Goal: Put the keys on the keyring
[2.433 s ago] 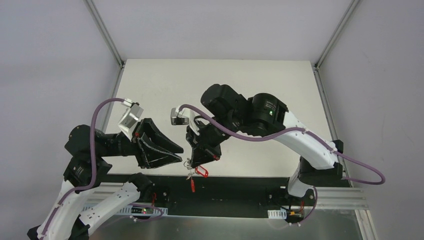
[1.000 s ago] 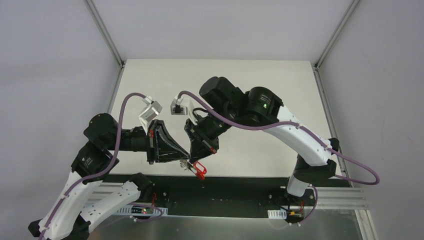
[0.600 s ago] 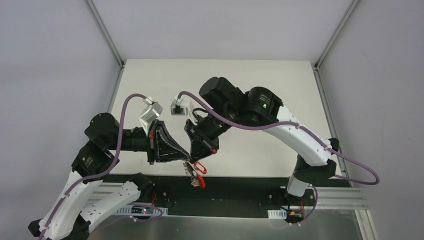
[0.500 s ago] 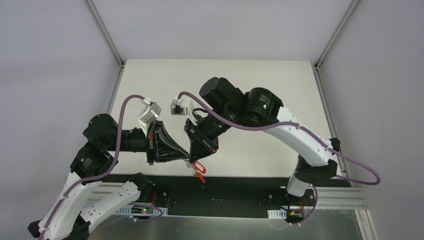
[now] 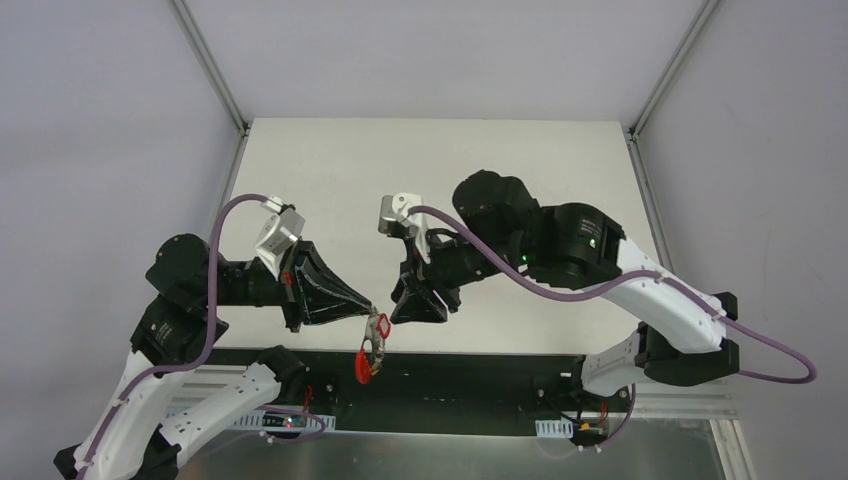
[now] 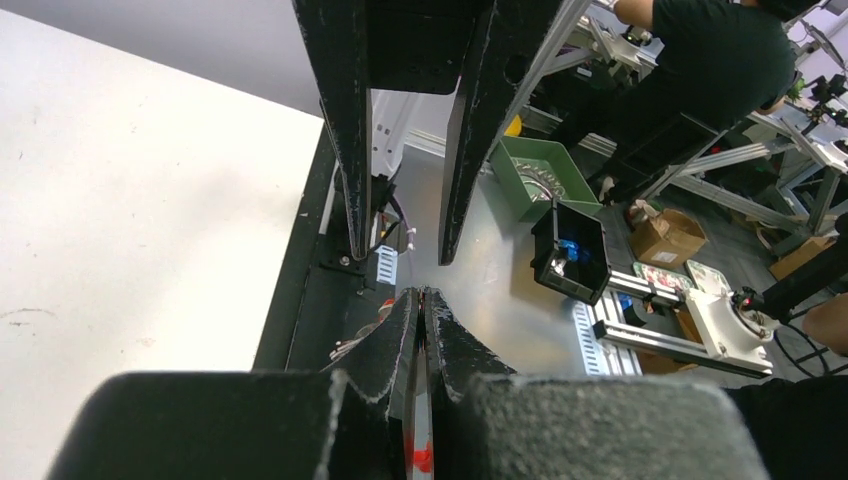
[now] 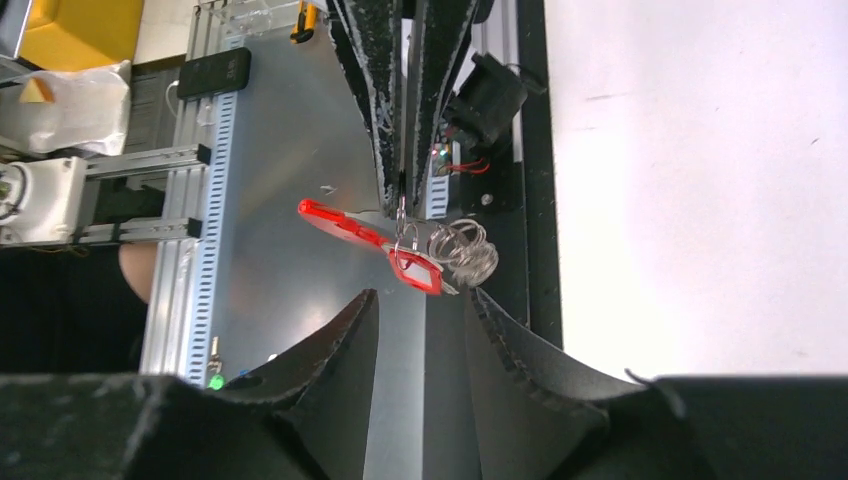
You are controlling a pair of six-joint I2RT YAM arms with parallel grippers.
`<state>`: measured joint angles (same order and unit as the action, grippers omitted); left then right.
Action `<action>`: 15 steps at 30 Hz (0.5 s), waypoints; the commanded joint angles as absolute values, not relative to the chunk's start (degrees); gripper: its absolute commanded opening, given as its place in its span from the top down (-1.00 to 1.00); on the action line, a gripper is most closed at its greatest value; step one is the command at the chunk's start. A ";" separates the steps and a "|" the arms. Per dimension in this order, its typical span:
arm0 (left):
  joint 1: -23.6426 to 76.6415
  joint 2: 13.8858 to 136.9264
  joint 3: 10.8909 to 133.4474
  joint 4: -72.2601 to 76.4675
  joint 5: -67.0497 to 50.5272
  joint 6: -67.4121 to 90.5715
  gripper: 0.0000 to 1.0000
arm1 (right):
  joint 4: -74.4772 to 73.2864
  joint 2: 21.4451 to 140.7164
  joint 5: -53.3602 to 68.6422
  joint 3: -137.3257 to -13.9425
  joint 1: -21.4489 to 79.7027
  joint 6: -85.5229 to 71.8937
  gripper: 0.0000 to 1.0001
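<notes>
My left gripper [image 5: 366,311] is shut on the thin wire keyring [image 7: 400,222], which hangs from its fingertips over the table's near edge. On the ring hang small silvery keys [image 7: 466,250], a red plastic tag [image 7: 421,273] and a second red piece [image 7: 335,222]. In the top view the keys [image 5: 377,333] dangle below the left fingertips, with the red tag [image 5: 365,368] lowest. My right gripper [image 5: 402,314] is open and empty, just right of the bunch and not touching it. In the left wrist view a red bit [image 6: 422,458] shows between the closed left fingers [image 6: 400,330].
The white table [image 5: 330,170] lies behind both grippers. A black strip [image 5: 480,375] and a metal rail run along its near edge under the hanging bunch. Grey walls close in the left and right sides.
My right gripper has let go of the bunch, opened and drawn back to the right. The keys and red tags now hang from my left gripper alone, swung lower.
</notes>
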<state>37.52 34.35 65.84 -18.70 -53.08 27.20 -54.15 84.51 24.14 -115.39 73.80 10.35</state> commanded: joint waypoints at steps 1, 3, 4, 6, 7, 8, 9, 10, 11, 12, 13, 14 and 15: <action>37.71 33.89 67.81 -12.96 -54.48 26.96 1.00 | -45.69 80.80 18.40 -111.19 76.93 15.48 0.20; 37.71 33.61 67.73 -12.20 -54.20 27.22 1.00 | -42.74 78.90 17.38 -107.81 78.81 18.47 0.20; 37.71 33.47 67.61 -11.76 -54.13 27.29 1.00 | -41.05 77.66 16.56 -105.78 79.83 19.92 0.20; 37.71 33.04 67.46 -10.59 -53.86 27.86 1.00 | -36.76 75.26 13.76 -102.19 81.52 22.80 0.20; 37.71 32.69 67.30 -10.01 -53.73 28.12 1.00 | -35.27 74.41 12.56 -100.72 82.16 23.90 0.20; 37.71 32.49 67.10 -9.47 -53.45 28.33 1.00 | -33.76 73.69 11.52 -99.45 82.69 24.83 0.20; 37.71 32.11 66.88 -8.99 -53.37 28.61 1.00 | -32.19 73.00 10.50 -98.29 83.36 25.54 0.20; 37.71 31.85 66.62 -8.40 -53.30 28.87 1.00 | -30.83 72.43 9.32 -97.34 83.85 26.31 0.20; 37.71 31.63 66.42 -7.94 -53.18 29.07 1.00 | -29.55 71.96 8.09 -96.54 84.38 26.99 0.20; 37.71 31.46 66.22 -7.55 -53.04 29.31 1.00 | -28.39 71.57 7.06 -95.75 84.87 27.66 0.21; 37.71 31.27 66.08 -7.27 -52.88 29.54 1.00 | -27.33 71.28 6.26 -95.21 85.23 28.30 0.22; 37.71 31.10 65.95 -6.96 -52.74 29.73 1.00 | -26.41 71.06 5.11 -94.76 85.70 29.17 0.23; 37.71 30.90 65.84 -6.68 -52.63 29.93 1.00 | -25.39 70.91 3.63 -94.19 86.22 29.83 0.25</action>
